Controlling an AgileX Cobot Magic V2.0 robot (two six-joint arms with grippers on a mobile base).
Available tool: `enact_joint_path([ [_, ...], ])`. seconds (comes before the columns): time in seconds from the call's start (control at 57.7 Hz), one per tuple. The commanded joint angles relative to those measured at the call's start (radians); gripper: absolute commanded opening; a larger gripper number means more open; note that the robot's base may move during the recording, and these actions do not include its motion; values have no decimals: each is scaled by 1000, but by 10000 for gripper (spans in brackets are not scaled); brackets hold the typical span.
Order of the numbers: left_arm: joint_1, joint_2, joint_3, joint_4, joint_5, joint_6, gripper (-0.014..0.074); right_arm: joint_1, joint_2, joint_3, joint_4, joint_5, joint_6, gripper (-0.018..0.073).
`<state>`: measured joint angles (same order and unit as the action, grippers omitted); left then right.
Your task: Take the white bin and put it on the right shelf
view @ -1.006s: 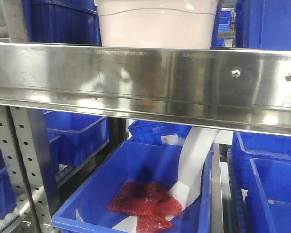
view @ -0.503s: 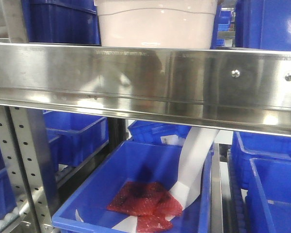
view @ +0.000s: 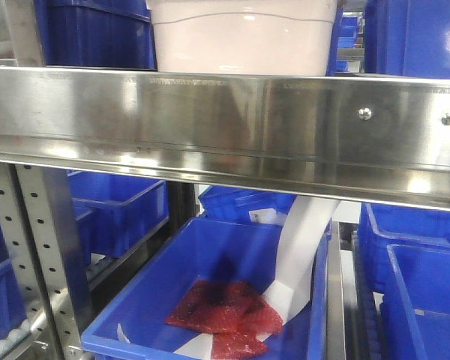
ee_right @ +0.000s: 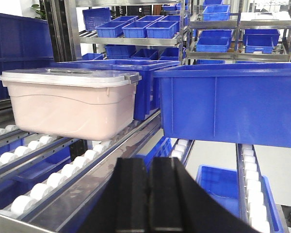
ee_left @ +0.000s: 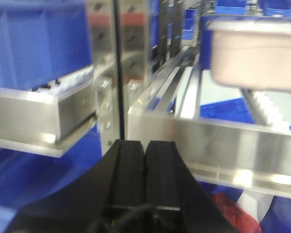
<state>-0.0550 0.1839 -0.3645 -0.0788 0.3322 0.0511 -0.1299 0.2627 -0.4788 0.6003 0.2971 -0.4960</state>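
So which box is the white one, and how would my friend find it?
Look at the shiny steel shelf with roller tracks. The white bin sits on those rollers, left of a big blue bin. It's the only pale pinkish tub with a lid; the others are blue.

The pinkish white bin (ee_right: 72, 104), white-lidded, sits upright on the steel right shelf (view: 225, 120), on its rollers.

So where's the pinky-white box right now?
The white bin sits on the roller track of the right shelf. In the right wrist view it is on the left, beside a big blue bin; neither gripper holds it.
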Motion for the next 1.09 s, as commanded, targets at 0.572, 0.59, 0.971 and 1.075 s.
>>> enact_joint_path([
  [0.572,-2,-210,400,-35,-401,-31,-119,-1,9,-25,16,-82,-3,74],
  [0.59,-2,-210,400,-35,-401,-31,-118,-1,9,-25,16,-82,-3,74],
  [0.971,-2,-210,400,-35,-401,-31,-119,-1,9,-25,16,-81,-3,74],
  [1.075,-2,-210,400,-35,-401,-31,-119,-1,9,-25,16,-81,-3,74],
])
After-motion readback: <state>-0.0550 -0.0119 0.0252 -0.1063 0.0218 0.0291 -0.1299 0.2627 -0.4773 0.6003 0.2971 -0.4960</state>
